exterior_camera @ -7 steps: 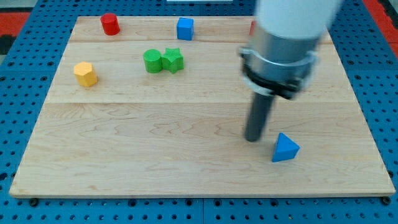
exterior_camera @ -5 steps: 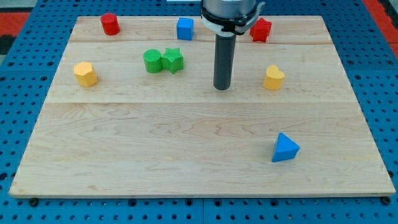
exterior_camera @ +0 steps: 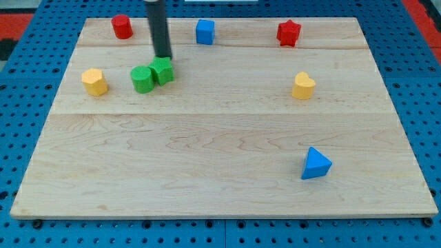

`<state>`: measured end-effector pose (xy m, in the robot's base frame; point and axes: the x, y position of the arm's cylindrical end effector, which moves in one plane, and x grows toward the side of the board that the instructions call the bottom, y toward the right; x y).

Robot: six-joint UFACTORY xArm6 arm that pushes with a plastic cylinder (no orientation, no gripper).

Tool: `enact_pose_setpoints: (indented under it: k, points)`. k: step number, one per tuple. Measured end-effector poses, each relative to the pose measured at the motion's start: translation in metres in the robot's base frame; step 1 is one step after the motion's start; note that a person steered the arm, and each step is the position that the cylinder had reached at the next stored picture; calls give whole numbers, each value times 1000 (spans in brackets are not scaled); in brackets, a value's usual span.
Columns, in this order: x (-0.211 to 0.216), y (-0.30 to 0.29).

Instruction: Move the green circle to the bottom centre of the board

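Observation:
The green circle (exterior_camera: pixel 142 79) lies at the board's upper left, touching a green star-like block (exterior_camera: pixel 162 71) on its right. My tip (exterior_camera: pixel 162 56) stands just above the green star, at its top edge, and up and to the right of the green circle. The dark rod rises from there out of the view's top.
A red cylinder (exterior_camera: pixel 122 26) and a blue cube (exterior_camera: pixel 204 32) lie along the top edge, with a red star (exterior_camera: pixel 289 33) further right. A yellow hexagon (exterior_camera: pixel 94 81) lies left of the green circle. A yellow block (exterior_camera: pixel 303 85) and a blue triangle (exterior_camera: pixel 315 164) lie on the right.
My tip has swung from the board's lower right to the upper left. The two green blocks have shifted left and slightly down together.

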<state>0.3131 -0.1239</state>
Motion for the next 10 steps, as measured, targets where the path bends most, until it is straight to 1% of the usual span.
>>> enact_pose_setpoints:
  k: [2, 3, 4, 5, 6, 7, 10]
  points:
    - [61, 2]
    - [65, 0]
    - [37, 3]
    - [22, -38]
    - [47, -70]
    - [62, -70]
    - [62, -81]
